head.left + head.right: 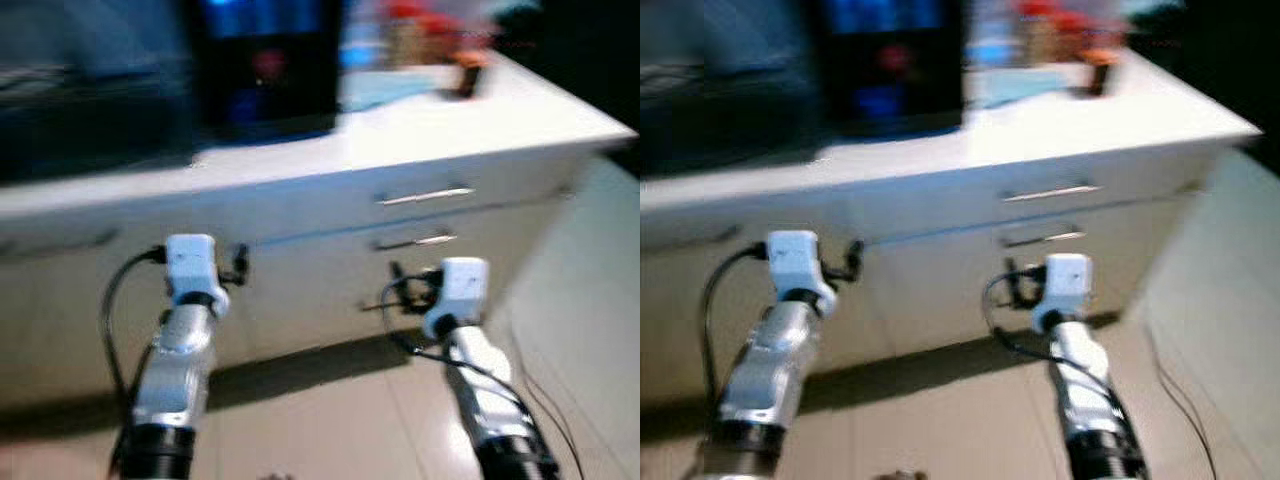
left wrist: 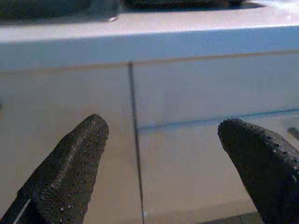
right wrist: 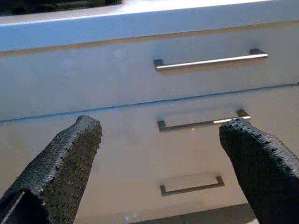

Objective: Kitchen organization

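Left end effector (image 2: 161, 149) with fingers spread and empty before white cabinet fronts (image 2: 196, 93), right end effector (image 3: 161, 149) likewise released, facing stacked drawers with metal handles (image 3: 210, 60), white surface (image 1: 480, 110) above, blurred dark appliance (image 1: 265, 65) on it.

Countertop (image 1: 470, 120): smooth, white, slight sheen. Drawer fronts (image 3: 93, 84): matt off-white, prob. laminate. Drawer handles (image 3: 211, 60): brushed metal bars. Floor (image 1: 330, 420): glossy beige tile w/ reflections. Left gripper (image 2: 161, 140) & right gripper (image 3: 161, 135) fingers: black, rough dotted rubber-like texture. Arms (image 1: 175, 370): silvery metal, shiny; wrist housings white plastic. Appliance (image 1: 265, 65): glossy black, blurred.
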